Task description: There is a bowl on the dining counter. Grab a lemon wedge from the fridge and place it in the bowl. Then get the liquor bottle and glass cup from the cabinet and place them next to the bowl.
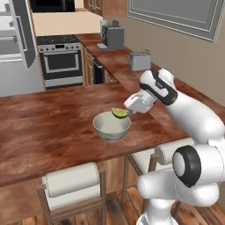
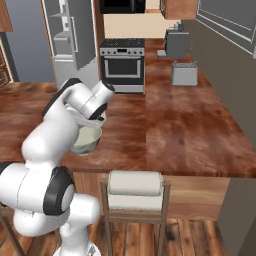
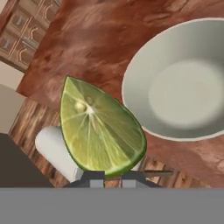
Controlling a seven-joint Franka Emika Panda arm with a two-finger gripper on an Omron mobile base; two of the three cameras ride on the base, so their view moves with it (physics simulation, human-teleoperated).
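Observation:
A pale green bowl [image 1: 111,126] stands near the front edge of the wooden dining counter [image 1: 48,127]. My gripper [image 1: 127,113] hovers over the bowl's right rim, shut on a green lemon wedge [image 1: 118,113]. In the hand view the lemon wedge [image 3: 98,129] rises large from between the fingertips [image 3: 94,178], with the bowl [image 3: 183,83] to its right, its inside bare. From the right base view the bowl [image 2: 86,141] peeks out from behind my arm. The liquor bottle and glass cup are out of view.
A toaster [image 1: 140,60] and a coffee machine [image 1: 113,37] stand on the side counter along the right wall. The stove [image 1: 61,61] and an open fridge [image 2: 67,37] lie beyond. Stools [image 1: 72,182] are tucked under the counter's front edge.

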